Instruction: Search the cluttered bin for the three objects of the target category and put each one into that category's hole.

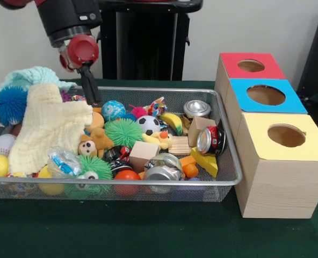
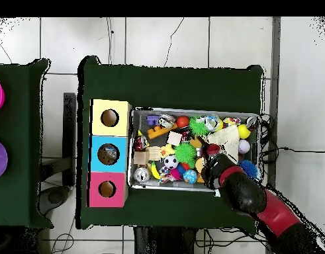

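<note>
Green cloth covers the table (image 1: 148,231), with a wire mesh bin (image 1: 231,174) at centre and, just beside it, a wooden box with three holes: red-topped hole (image 1: 251,65), blue-topped hole (image 1: 266,95), yellow-topped hole (image 1: 286,135). Bin is crammed. Target category not stated; crushed metal cans look a likely set of three: one upright can (image 1: 196,109) at the back near the box, one red can (image 1: 211,140) lying on its side in front of it, one silver can (image 1: 163,173) at the front wall. Gripper (image 1: 89,86) hangs over the bin's far left part, its dark tip above the toys beside the pale yellow cloth (image 1: 46,129); whether its fingers are apart or together, cannot tell. Nothing visibly held. Judgement on handling: cans light, thin-walled, slick, already dented, so they would roll or slip; best taken across the body, not the rim. Silver can is hemmed in by an orange ball (image 1: 128,176) and a wooden block (image 1: 144,153), likely awkward. Soft spiky green ball (image 1: 123,132) and teddy (image 1: 90,144) lie between gripper and cans.
</note>
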Motion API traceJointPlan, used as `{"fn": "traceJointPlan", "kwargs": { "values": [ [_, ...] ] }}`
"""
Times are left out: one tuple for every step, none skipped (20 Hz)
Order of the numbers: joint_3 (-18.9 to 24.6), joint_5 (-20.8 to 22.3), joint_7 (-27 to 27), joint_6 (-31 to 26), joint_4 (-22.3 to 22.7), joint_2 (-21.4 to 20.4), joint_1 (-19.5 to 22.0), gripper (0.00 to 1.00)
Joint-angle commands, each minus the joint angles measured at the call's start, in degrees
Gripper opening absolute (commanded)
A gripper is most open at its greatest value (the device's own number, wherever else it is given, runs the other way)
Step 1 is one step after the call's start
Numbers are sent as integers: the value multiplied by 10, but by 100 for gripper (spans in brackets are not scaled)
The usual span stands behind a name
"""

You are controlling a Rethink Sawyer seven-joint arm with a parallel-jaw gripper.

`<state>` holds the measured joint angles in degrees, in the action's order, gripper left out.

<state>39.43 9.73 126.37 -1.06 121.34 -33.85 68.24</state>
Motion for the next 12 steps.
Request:
{"fn": "traceJointPlan", "kwargs": {
  "values": [
    [-29, -51, 93, -52, 19, -60, 6, 100],
    [-29, -51, 89, -50, 18, -59, 7, 100],
    [-29, -48, 79, -53, 13, -56, 11, 100],
    [-29, -45, 74, -50, 13, -55, 12, 100],
    [-28, -29, 59, -33, 3, -43, 17, 100],
    [-28, -20, 55, -18, 0, -36, 19, 100],
    [-33, 0, 51, 15, -6, -26, 20, 100],
    [-37, 11, 51, 35, -7, -23, 20, 100],
    [-40, 20, 55, 59, -4, -23, 22, 100],
    [-43, 29, 59, 83, -1, -23, 23, 100],
    [-43, 37, 69, 113, 8, -27, 27, 100],
    [-43, 41, 74, 127, 13, -29, 30, 100]
  ]
}}
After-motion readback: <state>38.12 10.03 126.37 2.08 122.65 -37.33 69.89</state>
